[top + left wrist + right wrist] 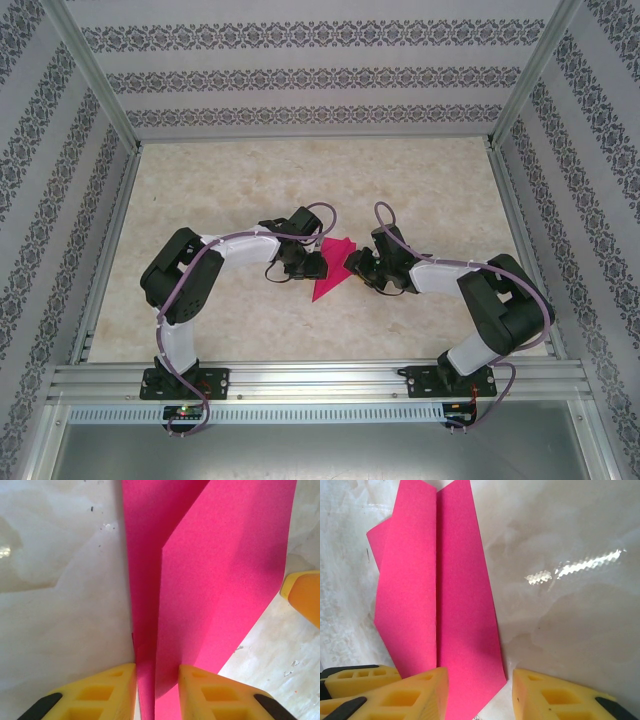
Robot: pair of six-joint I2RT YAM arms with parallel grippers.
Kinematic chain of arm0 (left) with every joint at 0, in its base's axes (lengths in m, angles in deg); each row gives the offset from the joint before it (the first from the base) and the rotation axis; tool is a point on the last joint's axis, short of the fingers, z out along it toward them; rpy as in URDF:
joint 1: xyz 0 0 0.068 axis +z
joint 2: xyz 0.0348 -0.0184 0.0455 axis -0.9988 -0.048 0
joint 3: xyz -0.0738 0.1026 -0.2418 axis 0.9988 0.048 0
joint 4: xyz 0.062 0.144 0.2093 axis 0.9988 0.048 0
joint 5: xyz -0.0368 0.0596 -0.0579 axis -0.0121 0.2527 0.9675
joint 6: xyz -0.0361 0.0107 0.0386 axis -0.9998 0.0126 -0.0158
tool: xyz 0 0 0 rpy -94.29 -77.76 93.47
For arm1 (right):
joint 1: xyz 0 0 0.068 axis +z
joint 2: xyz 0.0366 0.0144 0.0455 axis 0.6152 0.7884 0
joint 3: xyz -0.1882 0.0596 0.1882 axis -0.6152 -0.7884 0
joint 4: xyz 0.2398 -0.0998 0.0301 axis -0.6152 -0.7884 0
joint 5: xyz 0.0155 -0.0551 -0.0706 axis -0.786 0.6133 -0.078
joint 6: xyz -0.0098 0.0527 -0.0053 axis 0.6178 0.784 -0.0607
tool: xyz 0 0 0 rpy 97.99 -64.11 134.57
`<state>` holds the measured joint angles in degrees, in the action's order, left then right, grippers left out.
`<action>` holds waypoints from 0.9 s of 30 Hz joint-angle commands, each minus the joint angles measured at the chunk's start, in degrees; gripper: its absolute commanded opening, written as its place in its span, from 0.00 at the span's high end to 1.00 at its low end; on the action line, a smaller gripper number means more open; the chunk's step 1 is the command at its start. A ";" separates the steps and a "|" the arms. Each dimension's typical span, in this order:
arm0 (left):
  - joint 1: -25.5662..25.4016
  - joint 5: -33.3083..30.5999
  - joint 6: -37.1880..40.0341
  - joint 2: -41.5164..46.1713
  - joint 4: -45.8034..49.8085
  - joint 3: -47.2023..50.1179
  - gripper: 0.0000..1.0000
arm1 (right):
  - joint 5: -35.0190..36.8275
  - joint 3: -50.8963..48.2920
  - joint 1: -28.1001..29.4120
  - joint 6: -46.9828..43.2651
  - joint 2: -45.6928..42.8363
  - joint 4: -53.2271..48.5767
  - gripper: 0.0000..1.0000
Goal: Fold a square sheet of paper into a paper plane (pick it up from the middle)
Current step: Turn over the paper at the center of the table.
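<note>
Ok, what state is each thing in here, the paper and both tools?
paper: folded into a narrow pointed shape, lying on the table.
left tool: jaws partly open, straddling the paper.
right tool: jaws partly open, over the paper's end.

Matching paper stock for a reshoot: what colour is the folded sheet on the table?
Bright magenta-pink, plain folded paper sheet; clearest in the right wrist view.
</note>
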<state>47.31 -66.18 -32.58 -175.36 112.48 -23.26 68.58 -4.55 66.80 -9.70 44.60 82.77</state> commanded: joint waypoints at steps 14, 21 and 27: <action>-2.08 4.66 0.30 -0.30 -0.44 -0.38 0.72 | -2.84 0.35 0.76 0.93 2.91 9.03 0.61; -2.10 6.93 -0.13 -0.47 -1.73 -0.45 0.71 | -4.21 -1.27 0.41 2.30 2.39 13.14 0.60; -2.12 6.00 -0.20 -0.35 -1.42 -0.10 0.71 | -4.19 -2.20 0.07 2.28 1.59 14.23 0.60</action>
<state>45.91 -60.54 -32.58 -175.43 112.42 -23.28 65.32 -6.12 66.83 -7.95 46.50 93.52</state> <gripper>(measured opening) 0.285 0.401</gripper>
